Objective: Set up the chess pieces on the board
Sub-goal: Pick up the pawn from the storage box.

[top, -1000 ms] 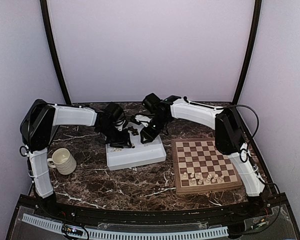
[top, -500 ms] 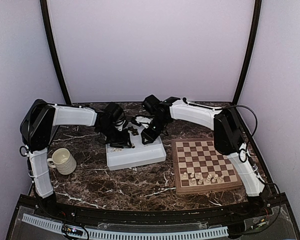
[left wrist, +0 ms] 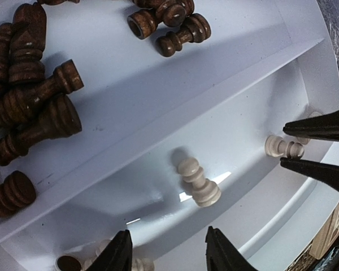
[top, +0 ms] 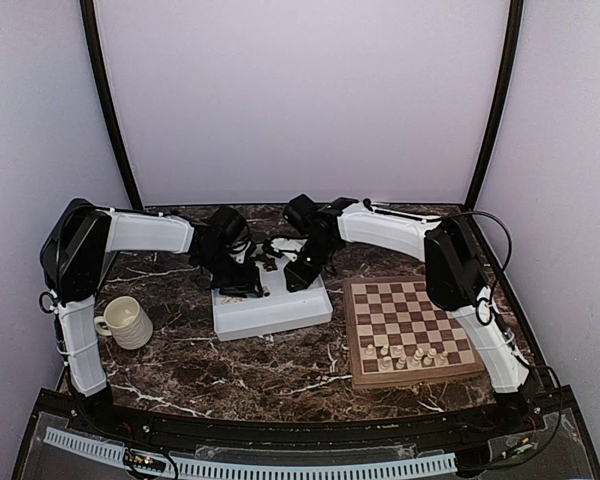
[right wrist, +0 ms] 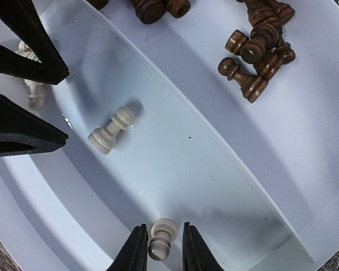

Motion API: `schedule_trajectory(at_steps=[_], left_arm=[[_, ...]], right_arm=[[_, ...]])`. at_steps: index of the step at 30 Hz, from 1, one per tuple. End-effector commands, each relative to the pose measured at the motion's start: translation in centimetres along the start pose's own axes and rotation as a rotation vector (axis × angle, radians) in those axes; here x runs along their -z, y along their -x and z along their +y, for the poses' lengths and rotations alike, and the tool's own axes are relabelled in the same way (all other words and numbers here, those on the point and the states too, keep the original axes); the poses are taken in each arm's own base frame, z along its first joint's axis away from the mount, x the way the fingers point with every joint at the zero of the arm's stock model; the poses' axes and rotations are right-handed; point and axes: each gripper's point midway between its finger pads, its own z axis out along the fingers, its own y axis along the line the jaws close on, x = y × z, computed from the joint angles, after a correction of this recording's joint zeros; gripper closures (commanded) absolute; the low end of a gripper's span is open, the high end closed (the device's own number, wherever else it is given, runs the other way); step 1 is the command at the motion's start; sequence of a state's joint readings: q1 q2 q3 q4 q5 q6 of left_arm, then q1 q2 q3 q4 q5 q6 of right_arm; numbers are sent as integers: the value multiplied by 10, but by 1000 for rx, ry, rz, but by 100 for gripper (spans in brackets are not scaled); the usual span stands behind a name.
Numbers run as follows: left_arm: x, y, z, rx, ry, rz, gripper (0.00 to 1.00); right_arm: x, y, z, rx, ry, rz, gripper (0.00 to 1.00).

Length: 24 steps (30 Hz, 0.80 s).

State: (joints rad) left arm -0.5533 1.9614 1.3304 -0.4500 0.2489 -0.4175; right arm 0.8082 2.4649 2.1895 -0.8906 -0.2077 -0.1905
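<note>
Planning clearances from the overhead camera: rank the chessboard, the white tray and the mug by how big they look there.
1. Chessboard, largest.
2. White tray, somewhat smaller.
3. Mug, clearly smallest.

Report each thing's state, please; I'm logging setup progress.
left end effector: open, empty
right end effector: jaws flank a cream pawn, contact unclear
loose cream pawn: lying in the tray
dark pieces: lying loose in the tray
board: cream pieces on near rows only
mug: upright

light: soft, even | glare: we spot one hotspot on the tray (left wrist: 243, 113) — faint shadows beside chess pieces (left wrist: 198, 182) | focus: crisp
</note>
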Motion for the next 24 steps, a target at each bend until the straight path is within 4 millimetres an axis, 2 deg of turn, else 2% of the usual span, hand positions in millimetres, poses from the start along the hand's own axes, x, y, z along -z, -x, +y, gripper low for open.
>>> schedule_trajectory(at_steps=[1,3,6,10,15,20,24], left_arm=[[18,5,-5,-22,-18,-36,53],[18,5,-5,-23,-18,-37,53],[20,6,-6,-28,-19,-39,53],[23,10,-8,-46,-15,-44,53],[36,21,-15,-87,-20,-71,53],[60,42,-33,-156,-54,-138,53],[80,58,-47,-205,-72,-178,53]], right_arm=[[-2,-5,5,13,-3,17,87],[4,-3,5,18,-11,10,93],[19,3,4,31,-32,-15,95],[55,20,-1,44,-64,-87,96],[92,26,-2,55,-59,-139,96],[125,19,-1,74,-71,-166,96],[150,-3,-5,74,-90,-168,96]])
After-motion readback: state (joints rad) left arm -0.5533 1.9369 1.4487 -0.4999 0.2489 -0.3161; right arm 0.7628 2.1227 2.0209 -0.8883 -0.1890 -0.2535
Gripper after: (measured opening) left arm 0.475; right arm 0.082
